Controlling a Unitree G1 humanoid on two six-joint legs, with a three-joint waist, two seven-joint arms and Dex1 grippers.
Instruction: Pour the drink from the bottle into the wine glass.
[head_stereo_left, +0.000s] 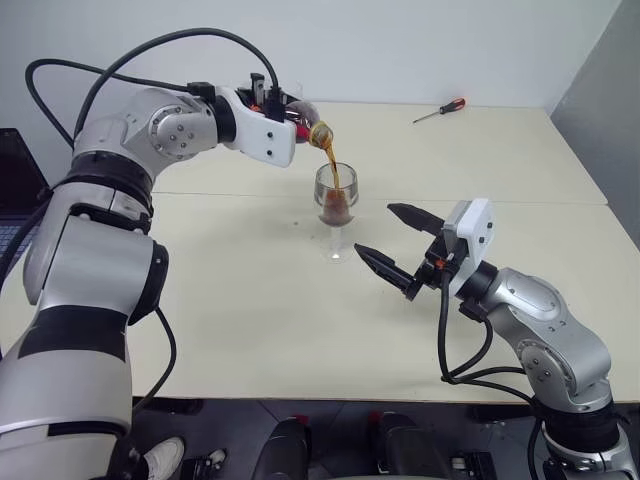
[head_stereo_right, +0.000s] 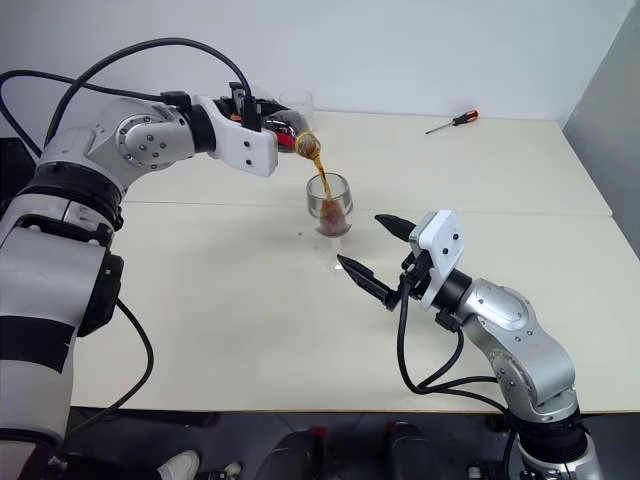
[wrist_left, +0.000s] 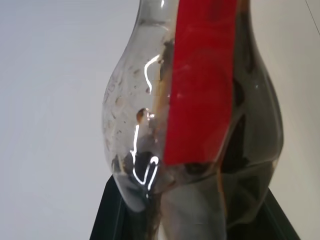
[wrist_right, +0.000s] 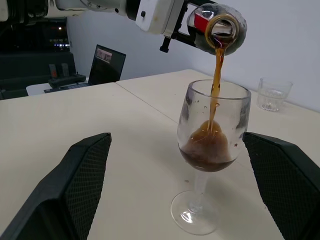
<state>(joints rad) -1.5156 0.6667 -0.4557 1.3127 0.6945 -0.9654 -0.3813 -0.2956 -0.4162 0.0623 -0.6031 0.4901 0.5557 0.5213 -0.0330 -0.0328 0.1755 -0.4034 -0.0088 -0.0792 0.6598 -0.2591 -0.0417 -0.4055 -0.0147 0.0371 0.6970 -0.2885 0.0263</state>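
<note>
Two claws work here: the left gripper (head_stereo_left: 292, 118) squeezes the tipped bottle (wrist_right: 220, 27), the drink (wrist_right: 216, 75) (dark brown) falling into the wine glass (head_stereo_left: 336, 200); the right gripper (head_stereo_left: 395, 240) waits wide apart just beside it.

wall (head_stereo_left: 420, 40): plain white | table (head_stereo_left: 250, 330): cream, seamed | laptop (wrist_right: 109, 64): open, side table

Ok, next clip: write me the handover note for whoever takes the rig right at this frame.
Left tool: shut on the bottle, tipped mouth-down above the wine glass.
Right tool: open, holding nothing, fingertips pointing at the glass and stopping just short of it.
The wine glass stands upright on the table. The drink streams into it; the bowl is partly filled.
Left to do: finish the pour, bring the bottle upright.
</note>
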